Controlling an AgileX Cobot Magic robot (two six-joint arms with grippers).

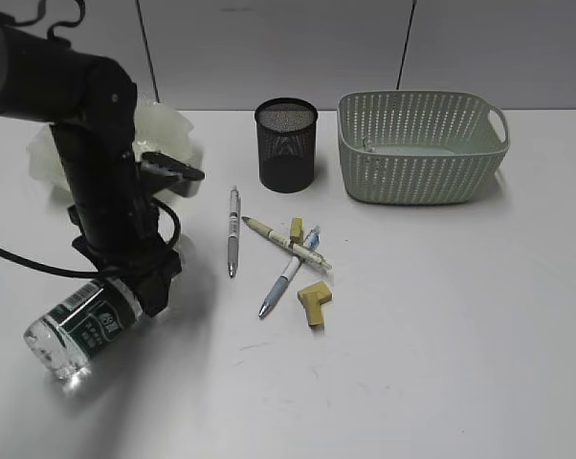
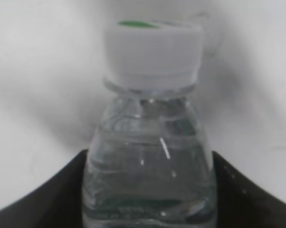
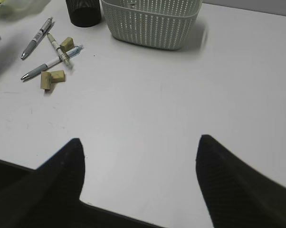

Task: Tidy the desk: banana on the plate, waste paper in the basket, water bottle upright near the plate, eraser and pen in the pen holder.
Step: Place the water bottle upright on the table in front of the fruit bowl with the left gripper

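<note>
The left gripper (image 2: pixel 147 190) has its two dark jaws on either side of the water bottle (image 1: pixel 82 330), close against its clear sides just below the neck. I cannot tell if they are squeezing it yet or only sitting around it. The right gripper (image 3: pixel 138 175) is spread wide over bare desk (image 1: pixel 460 335) and holds nothing.

The bottle lies tipped over near the left front of the desk, with its bottom pointing toward the front edge. It looks full of water, so I think it will feel heavy for its size. The plastic is smooth and thin, so it may slip or dent. A good place to hold it is the round body under the neck, where the jaws are now.

The green basket (image 1: pixel 422 143) sits at the back right, with the black pen holder (image 1: pixel 286 143) just beside it. Three pens (image 1: pixel 233 229) and three tan erasers (image 1: pixel 314 301) lie in a loose bunch in the middle.

The left arm hides most of the pale plate (image 1: pixel 168 129) behind it. I cannot see a banana or any crumpled paper. The bottle's cap is hidden in the wide view, and the close view is blurry.
</note>
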